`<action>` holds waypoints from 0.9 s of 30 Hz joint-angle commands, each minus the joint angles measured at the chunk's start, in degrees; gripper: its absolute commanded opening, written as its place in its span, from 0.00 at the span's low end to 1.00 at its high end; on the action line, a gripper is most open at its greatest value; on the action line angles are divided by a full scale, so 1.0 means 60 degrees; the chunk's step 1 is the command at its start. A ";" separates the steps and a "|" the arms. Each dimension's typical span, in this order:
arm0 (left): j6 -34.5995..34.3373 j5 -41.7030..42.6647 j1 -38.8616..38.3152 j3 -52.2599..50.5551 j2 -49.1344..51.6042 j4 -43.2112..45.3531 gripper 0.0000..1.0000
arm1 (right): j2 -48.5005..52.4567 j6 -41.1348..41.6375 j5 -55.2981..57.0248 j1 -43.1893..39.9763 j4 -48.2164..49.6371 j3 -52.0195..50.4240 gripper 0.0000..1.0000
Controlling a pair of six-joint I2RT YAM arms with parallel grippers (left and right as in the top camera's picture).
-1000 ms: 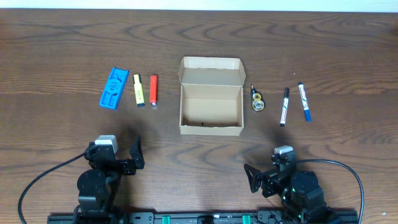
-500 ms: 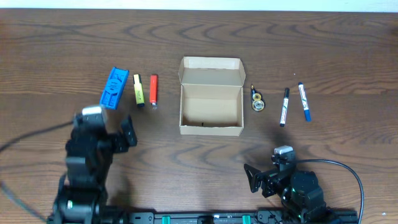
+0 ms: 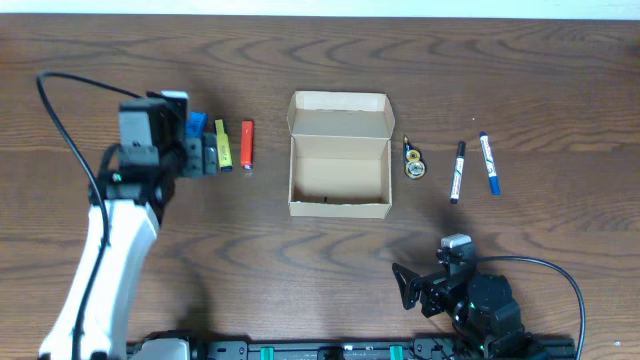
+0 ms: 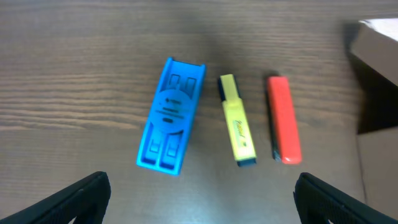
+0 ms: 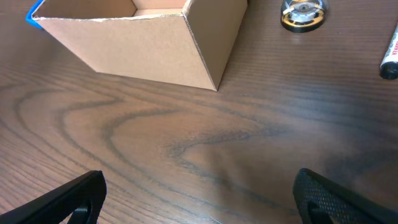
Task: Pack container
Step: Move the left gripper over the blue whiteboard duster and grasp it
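**A:** Starting at the left, what do we have?

**B:** Our left gripper (image 4: 202, 185) hovers with its jaws wide apart, gripping nothing. Below it we see a blue plastic piece (image 4: 171, 115), a yellow highlighter (image 4: 236, 127) and an orange-red marker (image 4: 283, 118), side by side and not touching.

**A:** And the container?

**B:** The cardboard container (image 3: 338, 209) stands open in the middle of the wooden table (image 3: 300, 40), its flap lid (image 3: 338, 115) tilted back. To its right we find a small round gold-coloured item (image 3: 413, 165), a black marker (image 3: 457, 172) and a blue marker (image 3: 489, 163). Our right gripper (image 5: 199, 186) sits low near the front edge, its jaws also spread wide and clamped on nothing.
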 commanded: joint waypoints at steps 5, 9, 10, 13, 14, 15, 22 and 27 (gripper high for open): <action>0.0696 0.1111 0.1217 0.0375 0.0703 0.0601 0.95 | -0.0062 0.0131 -0.0062 0.0095 -0.0018 -0.0109 0.99; 0.1781 0.0903 0.1271 0.0375 0.1155 0.0692 0.95 | -0.0062 0.0135 -0.0062 0.0095 -0.0015 -0.0109 0.99; 0.1825 0.0725 0.1282 0.0375 0.1319 0.0761 0.95 | -0.0062 0.0131 -0.0062 0.0095 -0.0015 -0.0109 0.99; 0.1967 0.0663 0.1384 0.0375 0.1912 0.1056 0.95 | -0.0062 0.0131 -0.0062 0.0095 -0.0015 -0.0109 0.99; 0.1996 0.0729 0.1406 0.0375 0.2106 0.1162 0.95 | -0.0062 0.0131 -0.0062 0.0095 -0.0015 -0.0109 0.99; 0.2029 0.0725 0.1413 0.0375 0.2302 0.1293 0.95 | -0.0062 0.0131 -0.0062 0.0095 -0.0015 -0.0109 0.99; 0.2641 0.0725 0.1406 0.0375 0.3472 0.2167 0.95 | -0.0062 0.0131 -0.0062 0.0095 -0.0015 -0.0109 0.99; 0.3085 0.1333 0.1388 0.0379 0.4011 0.2674 0.95 | -0.0062 0.0131 -0.0062 0.0095 -0.0015 -0.0109 0.99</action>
